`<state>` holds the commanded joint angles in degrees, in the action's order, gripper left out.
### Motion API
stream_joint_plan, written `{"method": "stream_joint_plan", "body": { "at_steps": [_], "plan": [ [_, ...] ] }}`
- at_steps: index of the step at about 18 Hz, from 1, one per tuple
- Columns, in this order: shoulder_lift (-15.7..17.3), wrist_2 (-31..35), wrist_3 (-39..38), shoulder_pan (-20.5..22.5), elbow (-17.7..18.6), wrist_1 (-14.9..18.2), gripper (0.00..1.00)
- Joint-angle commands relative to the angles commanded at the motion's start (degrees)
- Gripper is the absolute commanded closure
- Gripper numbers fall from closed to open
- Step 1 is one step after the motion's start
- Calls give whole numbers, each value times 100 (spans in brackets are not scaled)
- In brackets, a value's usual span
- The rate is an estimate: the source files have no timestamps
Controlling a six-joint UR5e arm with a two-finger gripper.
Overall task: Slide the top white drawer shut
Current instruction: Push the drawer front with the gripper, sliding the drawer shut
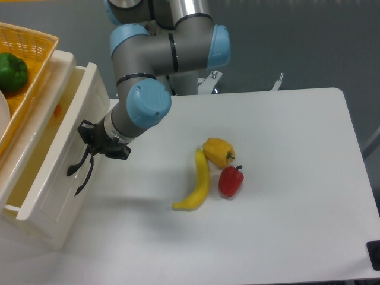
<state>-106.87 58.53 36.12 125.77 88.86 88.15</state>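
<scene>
1. The top white drawer (44,178) stands at the left edge of the table (285,196), partly pulled out of its cabinet, with a strip of its inside open to view from above.
2. Its front panel runs from upper right to lower left; the closing direction is therefore across that panel, toward the left and away from the arm.
3. The curved black handle (76,169) sits on the panel's outer face, directly at the gripper (95,148).
4. The gripper lies just right of the panel, at the handle; whether its jaws clasp the handle or merely press beside it cannot be told, as the wrist hides them.
5. Well to the right lie a banana (199,181), a yellow pepper (218,152) and a red pepper (231,181), clear of the closing path.
</scene>
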Motion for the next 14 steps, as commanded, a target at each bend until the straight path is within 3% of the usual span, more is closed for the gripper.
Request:
{"method": "stream_joint_plan", "body": {
  "at_steps": [14],
  "plan": [
    [-18,9,-123,-264,-17,-26,83]
  ]
}}
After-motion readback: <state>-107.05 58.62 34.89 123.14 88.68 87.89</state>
